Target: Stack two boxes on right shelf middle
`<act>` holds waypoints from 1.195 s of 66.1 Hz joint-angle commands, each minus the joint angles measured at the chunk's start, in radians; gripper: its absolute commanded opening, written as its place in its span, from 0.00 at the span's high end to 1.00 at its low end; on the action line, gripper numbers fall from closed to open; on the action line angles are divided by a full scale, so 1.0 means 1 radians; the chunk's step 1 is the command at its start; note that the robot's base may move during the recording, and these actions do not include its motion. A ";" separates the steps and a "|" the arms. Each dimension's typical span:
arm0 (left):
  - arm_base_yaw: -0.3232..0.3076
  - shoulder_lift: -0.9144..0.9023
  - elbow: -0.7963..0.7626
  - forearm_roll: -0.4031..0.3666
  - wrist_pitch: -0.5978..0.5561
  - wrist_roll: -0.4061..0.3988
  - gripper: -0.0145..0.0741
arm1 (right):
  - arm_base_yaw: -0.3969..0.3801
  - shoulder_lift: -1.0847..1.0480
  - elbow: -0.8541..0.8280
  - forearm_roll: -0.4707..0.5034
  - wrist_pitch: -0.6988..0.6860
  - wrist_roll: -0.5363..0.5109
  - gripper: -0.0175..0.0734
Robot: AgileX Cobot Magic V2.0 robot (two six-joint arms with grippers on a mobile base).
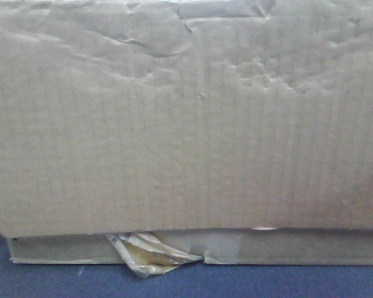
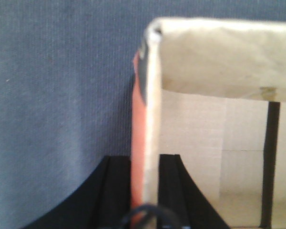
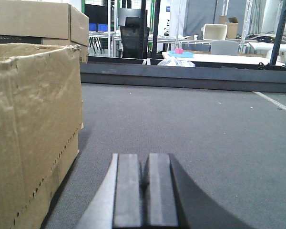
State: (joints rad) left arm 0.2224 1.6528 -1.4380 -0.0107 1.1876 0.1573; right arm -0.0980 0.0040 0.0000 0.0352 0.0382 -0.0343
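Creased tan cardboard of the tall box [image 1: 186,124] filled the front view, resting on the flat box [image 1: 298,248] with its crumpled tape scrap [image 1: 146,254] along the bottom edge. Left gripper [image 2: 145,160] pinched a box wall [image 2: 152,95]; right gripper [image 3: 144,171] fingers met, empty.

The tall box [image 1: 186,124] stands on the flat box [image 1: 298,247]. A tape scrap [image 1: 148,256] sticks out from under the tall box, at its front, left of its middle. Carpet [image 1: 248,282] lies before it.
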 commanded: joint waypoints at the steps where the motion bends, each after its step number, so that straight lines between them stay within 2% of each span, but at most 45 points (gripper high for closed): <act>1: 0.004 -0.037 -0.061 0.036 0.020 -0.037 0.96 | 0.003 -0.004 0.000 -0.002 -0.024 -0.003 0.99; 14: 0.004 -0.086 -0.274 0.175 0.033 -0.140 0.96 | 0.003 -0.004 0.000 -0.002 -0.024 -0.003 0.99; 19: 0.004 -0.094 -0.373 0.177 0.033 -0.172 0.96 | 0.003 -0.004 0.000 -0.002 -0.024 -0.003 0.99; 23: 0.004 -0.097 -0.453 0.157 0.033 -0.195 0.96 | 0.003 -0.004 0.000 -0.002 -0.024 -0.003 0.99; 31: 0.000 -0.100 -0.646 0.040 0.033 -0.236 0.96 | 0.003 -0.004 0.000 -0.002 -0.024 -0.003 0.99; 35: -0.031 -0.101 -0.723 0.016 0.033 -0.264 0.96 | 0.003 -0.004 0.000 -0.002 -0.024 -0.003 0.99; 41: -0.111 -0.104 -0.799 0.030 0.033 -0.324 0.96 | 0.003 -0.004 0.000 -0.002 -0.024 -0.003 0.99; 47: -0.231 -0.104 -0.834 0.079 0.033 -0.384 0.96 | 0.003 -0.004 0.000 -0.002 -0.024 -0.003 0.99; 53: -0.394 -0.101 -0.832 0.195 0.033 -0.473 0.96 | 0.003 -0.004 0.000 -0.002 -0.024 -0.003 0.99; 58: -0.524 -0.095 -0.818 0.320 0.033 -0.562 0.96 | 0.003 -0.004 0.000 -0.002 -0.024 -0.003 0.99; 66: -0.691 -0.082 -0.793 0.424 0.033 -0.646 0.96 | 0.003 -0.004 0.000 -0.002 -0.024 -0.003 0.99; 73: -0.781 -0.061 -0.745 0.449 0.033 -0.737 0.96 | 0.003 -0.004 0.000 -0.002 -0.024 -0.003 0.99; 79: -0.823 -0.045 -0.684 0.452 0.033 -0.792 0.96 | 0.003 -0.004 0.000 -0.002 -0.024 -0.003 0.99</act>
State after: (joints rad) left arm -0.5602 1.5955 -2.1633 0.4160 1.2432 -0.5626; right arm -0.0980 0.0040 0.0000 0.0352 0.0382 -0.0343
